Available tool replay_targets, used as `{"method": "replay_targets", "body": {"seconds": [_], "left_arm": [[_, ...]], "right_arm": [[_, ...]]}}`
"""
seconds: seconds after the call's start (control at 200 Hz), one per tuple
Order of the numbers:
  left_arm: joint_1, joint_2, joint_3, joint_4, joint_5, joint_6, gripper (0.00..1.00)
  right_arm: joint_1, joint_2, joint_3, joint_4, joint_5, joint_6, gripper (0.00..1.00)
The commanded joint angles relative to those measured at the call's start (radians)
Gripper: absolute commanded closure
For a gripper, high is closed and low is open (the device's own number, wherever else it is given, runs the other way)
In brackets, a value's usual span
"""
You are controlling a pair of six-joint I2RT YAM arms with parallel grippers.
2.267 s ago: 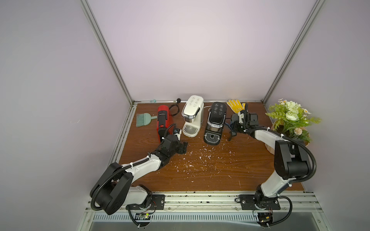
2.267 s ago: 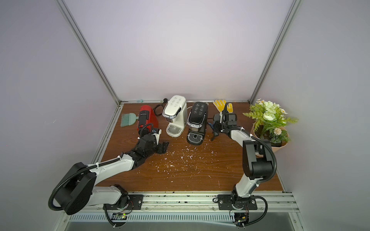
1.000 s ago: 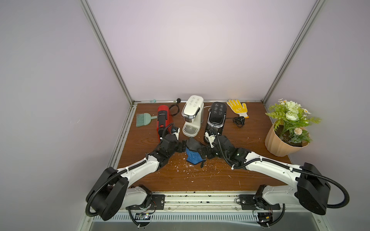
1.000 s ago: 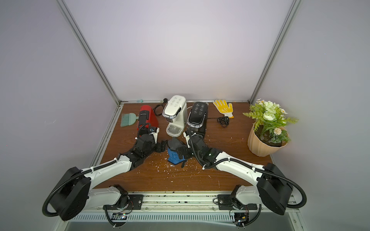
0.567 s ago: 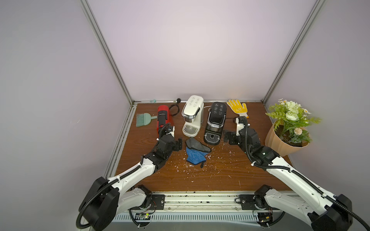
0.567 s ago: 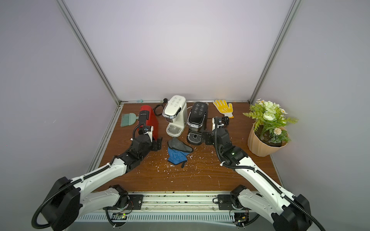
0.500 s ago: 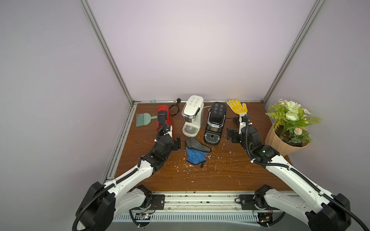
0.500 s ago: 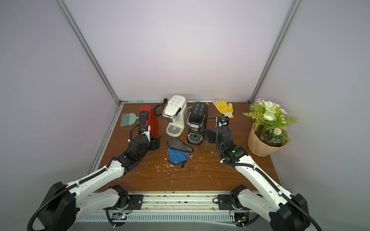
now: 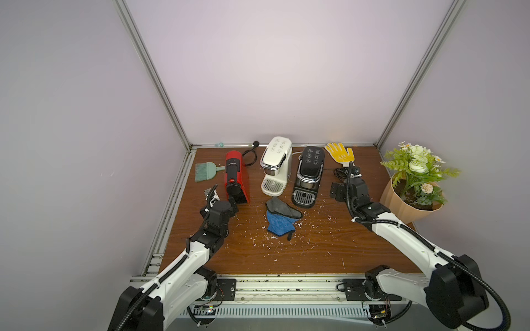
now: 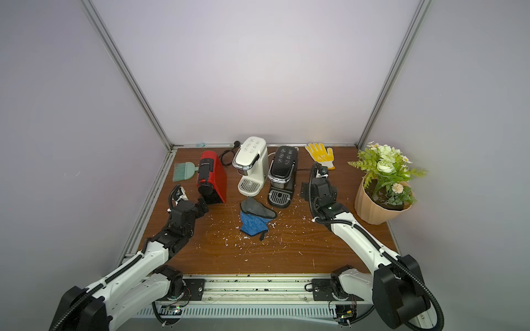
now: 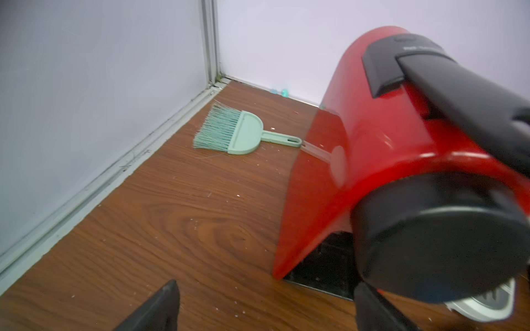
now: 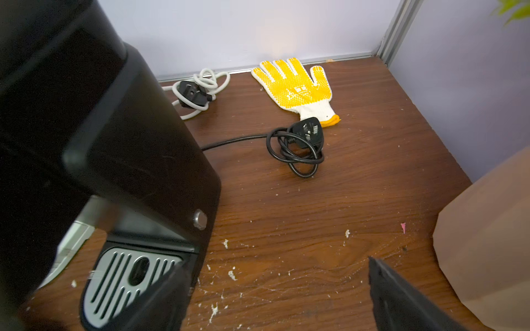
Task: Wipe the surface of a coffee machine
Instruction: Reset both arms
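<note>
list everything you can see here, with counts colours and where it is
red coffee machine: one, red and black, rear left
white coffee machine: one, cream, rear middle
black coffee machine: one, black, right of the white one
cloth: one, blue and dark grey, crumpled in front of the white and black machines
brush: one, pale green, left of the red machine
glove: one, yellow, rear right
potted plant: one, green in a tan pot, right edge
power cords: three, two black, one white, at the rear
crumbs: many, white, scattered
table: one, brown wood
left gripper: one, black, open, by the red machine
right gripper: one, black, open, beside the black machine
</note>
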Motion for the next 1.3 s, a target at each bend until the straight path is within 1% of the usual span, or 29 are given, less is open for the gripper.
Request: {"method": "replay_targets", "body": {"seconds": [0.0,0.06,0.11,0.185,0.25,0.285,0.325,0.38,0.43,0.495,0.545,0.59,0.686,0.726,0.761,0.801,0.871,0.891,0.936,1.006,1.046,1.096,1.136,1.176,1.201,1.231,1.276,1.296], "left_arm": [[0.031,-0.006,0.011,-0.008,-0.109,-0.032,0.04],[0.057,0.009,0.01,0.002,-0.067,-0.026,0.04],[0.078,0.025,0.011,0.0,-0.052,-0.033,0.04],[0.102,0.045,0.009,0.006,-0.059,-0.033,0.04],[0.124,0.059,-0.003,0.044,-0.067,0.002,0.04],[0.138,0.064,-0.007,0.064,-0.081,0.009,0.04],[0.173,0.071,-0.004,0.07,-0.069,0.025,0.04],[0.211,0.074,-0.019,0.126,-0.069,0.065,0.04],[0.238,0.069,-0.04,0.184,-0.068,0.114,0.04],[0.261,0.052,-0.085,0.285,-0.041,0.201,0.04],[0.279,0.049,-0.143,0.418,0.007,0.288,0.04],[0.299,0.062,-0.193,0.531,0.044,0.332,0.04],[0.364,0.134,-0.228,0.645,0.105,0.317,0.04],[0.393,0.17,-0.225,0.663,0.134,0.304,0.04],[0.409,0.207,-0.225,0.704,0.13,0.287,0.04],[0.415,0.238,-0.205,0.706,0.133,0.29,0.04],[0.415,0.296,-0.199,0.789,0.166,0.305,0.04],[0.415,0.312,-0.194,0.804,0.175,0.304,0.04],[0.415,0.345,-0.175,0.816,0.227,0.321,0.04],[0.415,0.382,-0.147,0.818,0.343,0.373,0.04],[0.415,0.397,-0.143,0.843,0.405,0.398,0.04],[0.415,0.414,-0.155,0.898,0.463,0.419,0.04],[0.415,0.435,-0.171,0.951,0.477,0.421,0.04],[0.414,0.463,-0.184,1.0,0.476,0.42,0.04],[0.414,0.487,-0.188,1.034,0.482,0.422,0.04],[0.414,0.506,-0.179,1.03,0.515,0.445,0.04],[0.404,0.551,-0.161,1.04,0.548,0.471,0.04],[0.398,0.582,-0.151,1.052,0.551,0.48,0.02]], "right_arm": [[-0.015,-0.019,0.0,0.083,0.096,0.023,0.01],[-0.023,-0.026,-0.016,0.106,0.118,0.041,0.01],[-0.033,-0.026,-0.016,0.108,0.117,0.048,0.01],[-0.042,-0.029,-0.013,0.114,0.121,0.033,0.01],[-0.047,-0.032,-0.027,0.14,0.146,0.006,0.01],[-0.052,-0.038,-0.046,0.17,0.162,-0.021,0.01],[-0.055,-0.047,-0.081,0.221,0.191,-0.049,0.01],[-0.064,-0.059,-0.147,0.329,0.215,-0.091,0.01],[-0.084,-0.062,-0.202,0.436,0.177,-0.141,0.01],[-0.11,-0.052,-0.246,0.528,0.165,-0.171,0.01],[-0.131,-0.037,-0.269,0.574,0.146,-0.19,0.01],[-0.152,-0.016,-0.287,0.611,0.134,-0.2,0.01],[-0.196,0.015,-0.341,0.735,0.098,-0.22,0.01],[-0.222,0.019,-0.374,0.807,0.053,-0.246,0.01],[-0.247,0.024,-0.409,0.891,-0.005,-0.271,0.01],[-0.276,0.032,-0.452,0.978,-0.058,-0.287,0.01],[-0.316,0.075,-0.474,1.078,-0.136,-0.297,0.01],[-0.323,0.092,-0.462,1.08,-0.143,-0.298,0.01],[-0.345,0.117,-0.413,0.992,-0.145,-0.275,0.01],[-0.366,0.148,-0.416,0.993,-0.161,-0.252,0.01],[-0.369,0.167,-0.457,1.062,-0.177,-0.255,0.02],[-0.369,0.204,-0.532,1.213,-0.188,-0.257,0.03],[-0.369,0.245,-0.579,1.348,-0.203,-0.27,0.03],[-0.369,0.275,-0.59,1.389,-0.261,-0.291,0.05],[-0.367,0.307,-0.589,1.431,-0.273,-0.3,0.05],[-0.366,0.324,-0.579,1.431,-0.283,-0.303,0.05],[-0.368,0.306,-0.541,1.32,-0.298,-0.308,0.05],[-0.367,0.305,-0.531,1.308,-0.306,-0.313,0.05]]}}
